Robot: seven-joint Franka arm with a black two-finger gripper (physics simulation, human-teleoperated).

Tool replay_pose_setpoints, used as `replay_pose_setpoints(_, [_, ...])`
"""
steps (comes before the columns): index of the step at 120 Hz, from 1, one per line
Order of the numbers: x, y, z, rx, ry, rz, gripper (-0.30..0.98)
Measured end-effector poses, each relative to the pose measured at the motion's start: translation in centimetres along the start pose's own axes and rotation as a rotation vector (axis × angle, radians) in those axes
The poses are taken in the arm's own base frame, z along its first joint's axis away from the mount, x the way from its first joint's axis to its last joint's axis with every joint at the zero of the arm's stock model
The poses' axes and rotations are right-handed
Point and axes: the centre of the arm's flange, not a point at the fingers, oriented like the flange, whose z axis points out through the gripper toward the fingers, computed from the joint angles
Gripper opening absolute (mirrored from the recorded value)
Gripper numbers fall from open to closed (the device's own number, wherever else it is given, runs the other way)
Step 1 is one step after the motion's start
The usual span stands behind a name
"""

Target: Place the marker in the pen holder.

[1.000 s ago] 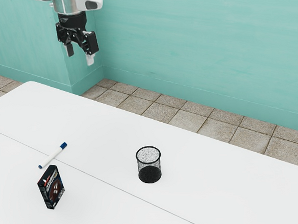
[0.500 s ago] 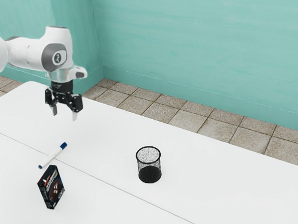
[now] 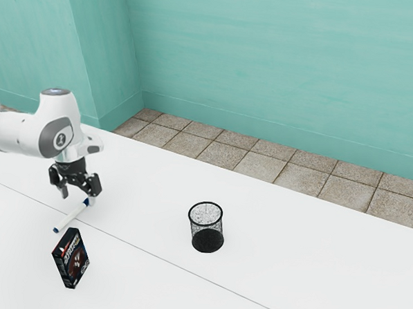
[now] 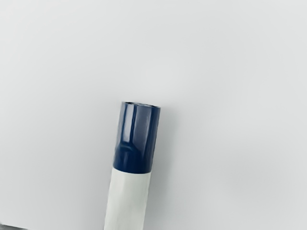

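1. Surface [image 3: 291, 263]: carries everything. Far edge [image 3: 260, 181] runs along the tiled floor; seam [image 3: 153, 255] runs roughly parallel to it.
2. Arm [image 3: 55, 136]: main change. Over the last second it dropped from high beyond the far edge to low over the surface, at the marker. Transit looks done; I'd call this the start of the grasp, nothing moved toward the goal yet.
3. Tool [image 3: 77, 195]: fingers spread, nothing gripped. Sits at the marker's capped end; can't tell if anything touches.
4. Mesh pen holder [image 3: 207, 239]: upright, empty, between seam and far edge, well apart from the marker toward the exterior view's right. Unmoved.
5. Small dark box [image 3: 71, 258]: upright, other side of the seam, near the marker's plain end. Unmoved.
6. Marker [image 3: 70, 216]: flat on the surface, lying across the seam. Long axis is steeply crosswise to the seam, not along it. Hasn't shifted.
7. Blue cap [image 4: 135, 139]: points toward the far edge; the opposite end [image 3: 56, 230] points away from it, toward the box side. Next: centre the fingers across the barrel, close, lift, then tip the marker upright for the holder. Gripping too near the cap's tip could let it swivel or slip.
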Motion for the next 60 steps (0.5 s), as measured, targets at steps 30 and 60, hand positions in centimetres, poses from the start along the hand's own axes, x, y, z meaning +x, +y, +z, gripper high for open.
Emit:
replay_pose_setpoints(30, [-0.5, -1.9, 2.4, -0.002, 0.062, 0.015, 0.61])
replay_pose_setpoints(60, [0.1, -2.0, 3.0, 0.0, 0.097, 0.055, 0.44])
